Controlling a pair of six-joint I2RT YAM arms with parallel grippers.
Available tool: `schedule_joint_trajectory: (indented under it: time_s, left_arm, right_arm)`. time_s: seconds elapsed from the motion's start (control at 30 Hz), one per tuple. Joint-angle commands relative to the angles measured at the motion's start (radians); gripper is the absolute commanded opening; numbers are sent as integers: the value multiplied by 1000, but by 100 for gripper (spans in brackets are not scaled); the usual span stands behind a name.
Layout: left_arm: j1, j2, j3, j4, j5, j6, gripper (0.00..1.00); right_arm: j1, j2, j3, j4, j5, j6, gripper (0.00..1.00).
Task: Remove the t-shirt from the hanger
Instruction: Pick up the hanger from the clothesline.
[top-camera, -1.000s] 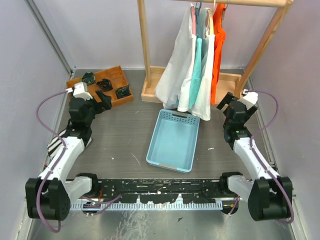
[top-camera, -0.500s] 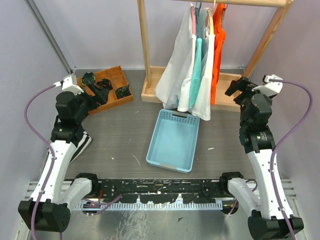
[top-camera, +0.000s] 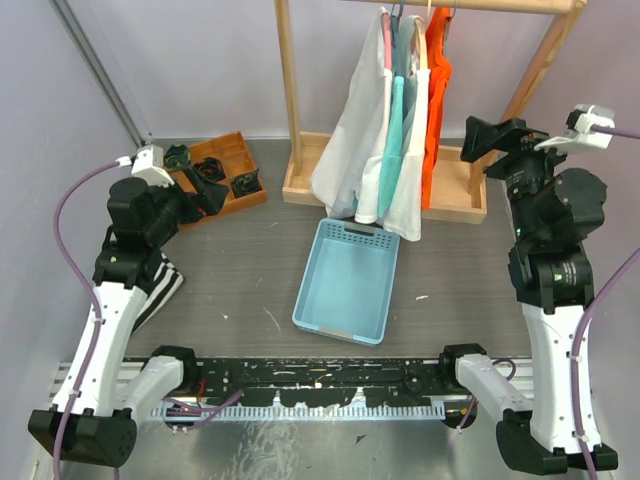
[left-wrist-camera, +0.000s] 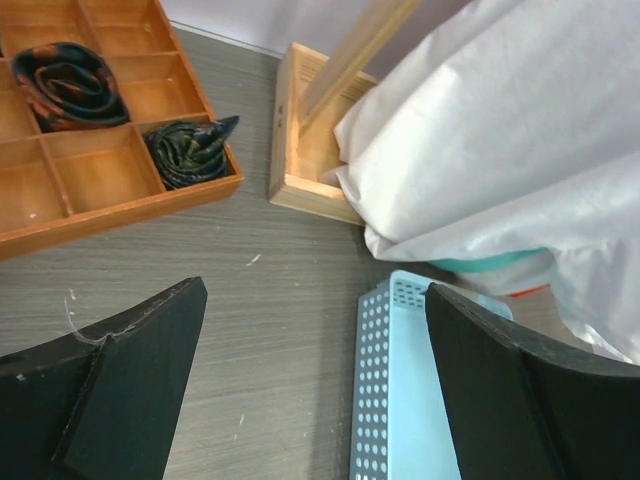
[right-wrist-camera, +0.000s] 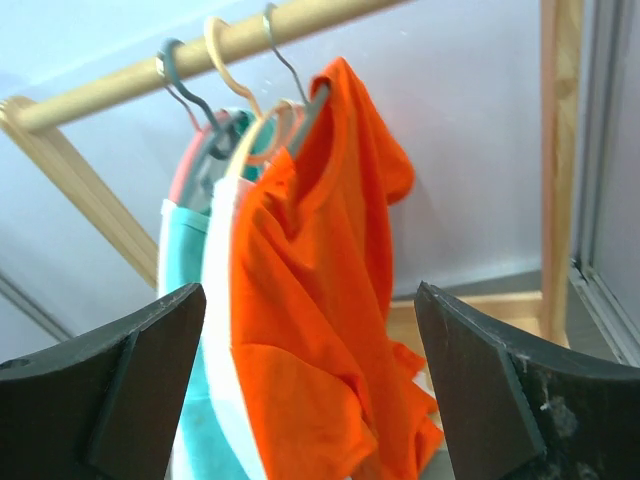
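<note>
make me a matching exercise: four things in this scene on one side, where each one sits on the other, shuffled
Things:
1. orange t-shirt
2. light blue basket
3. wooden tray
4. big white garment

Places:
A. middle of the table
B. hanging, right end of the row
C. far left of the table
D. hanging, left end of the row

Pairs: 1-B, 2-A, 3-C, 4-D

Right hand (top-camera: 478, 138) higher and closer to the orange t-shirt (top-camera: 437, 90) than before.
</note>
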Motion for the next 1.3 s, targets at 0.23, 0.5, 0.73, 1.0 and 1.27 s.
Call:
schedule_joint_trajectory:
  time_s: [0.23,0.5,0.73,1.0,1.27]
  left_arm:
    - [-228,8,152,-172,-79,75,98]
    - [-399,26,190,-194,-171,77,98]
    - [-486,34,195,-192,-216,74,98]
    - [-509,34,202,-191,-233,74,98]
    - [-514,46,210,-188,-235,81,98]
  right_arm:
    - [0,222,260,-41,-153,84,90]
    - [0,319,320,-31,-168,98,88]
    - [0,365,346,-31,-180,105,87]
    - [0,416,380,-58,-182,114,86]
    - [0,440,377,-62,-156,105,84]
